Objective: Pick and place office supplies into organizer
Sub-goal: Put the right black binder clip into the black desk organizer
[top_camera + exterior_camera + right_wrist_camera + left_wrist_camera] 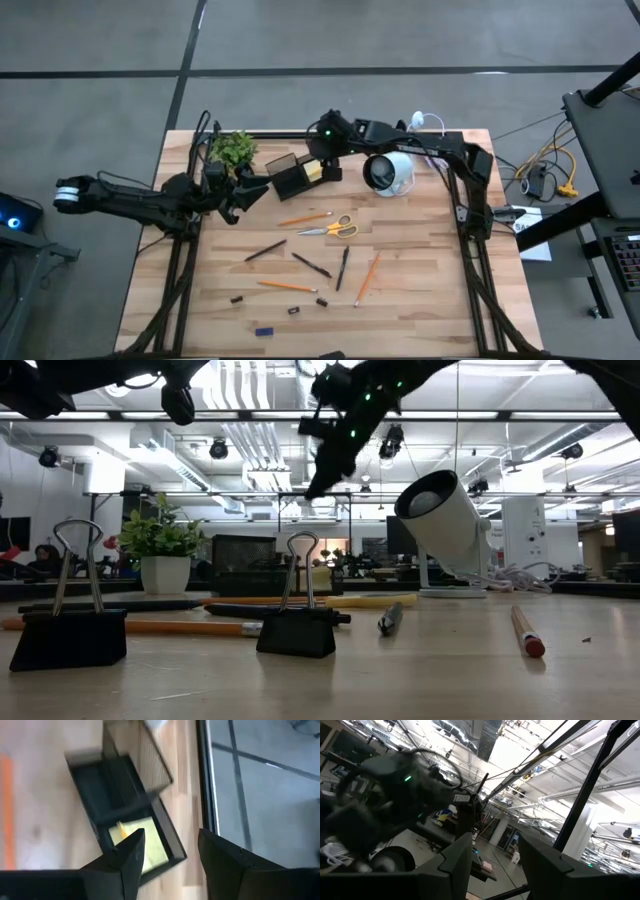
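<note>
Right hand (pixel 165 862) hangs over the black organizer (pixel 291 176) at the far side of the surface (pixel 420 290), fingers apart, nothing between them. Yellow sticky-note block (pixel 141 844) lies in an organizer compartment. Left hand (pixel 492 865) sits just left of the organizer beside the plant (pixel 231 148), fingers apart, empty. Scissors (pixel 330 228), orange pencils (pixel 366 279), dark pens (pixel 311 265), binder clips (pixel 297 630) lie loose on the surface, apart from the organizer.
</note>
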`<state>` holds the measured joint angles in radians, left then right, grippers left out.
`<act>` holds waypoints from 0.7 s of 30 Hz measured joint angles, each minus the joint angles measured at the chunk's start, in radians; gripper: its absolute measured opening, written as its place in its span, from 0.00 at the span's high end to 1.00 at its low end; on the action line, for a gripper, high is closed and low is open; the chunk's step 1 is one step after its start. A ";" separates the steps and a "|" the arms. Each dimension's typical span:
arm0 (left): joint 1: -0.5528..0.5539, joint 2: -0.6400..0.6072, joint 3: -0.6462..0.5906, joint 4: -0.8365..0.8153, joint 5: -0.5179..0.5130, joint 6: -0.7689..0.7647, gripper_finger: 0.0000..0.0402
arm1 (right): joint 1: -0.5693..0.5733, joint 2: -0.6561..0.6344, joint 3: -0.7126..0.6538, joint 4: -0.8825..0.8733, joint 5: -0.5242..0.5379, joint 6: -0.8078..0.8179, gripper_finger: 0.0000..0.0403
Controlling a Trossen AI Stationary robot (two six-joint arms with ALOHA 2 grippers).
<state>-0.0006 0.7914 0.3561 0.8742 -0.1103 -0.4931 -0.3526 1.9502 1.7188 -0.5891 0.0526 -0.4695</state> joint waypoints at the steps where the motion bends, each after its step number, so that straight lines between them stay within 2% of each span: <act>1: 0.000 0.000 0.000 0.000 0.000 0.000 0.64 | 0.001 -0.018 0.000 0.001 -0.018 0.032 0.57; 5: 0.000 0.000 0.002 0.001 0.000 0.000 0.64 | 0.002 -0.108 -0.011 0.001 -0.072 0.190 0.57; 8: 0.000 -0.001 0.002 0.001 0.000 0.000 0.64 | 0.002 -0.188 -0.038 0.004 -0.121 0.248 0.57; 21: 0.000 0.000 0.002 0.001 0.000 0.001 0.64 | 0.044 -0.492 -0.168 -0.005 -0.134 0.260 0.60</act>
<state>-0.0003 0.7914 0.3584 0.8749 -0.1104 -0.4923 -0.3090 1.4579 1.5504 -0.5938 -0.0809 -0.2092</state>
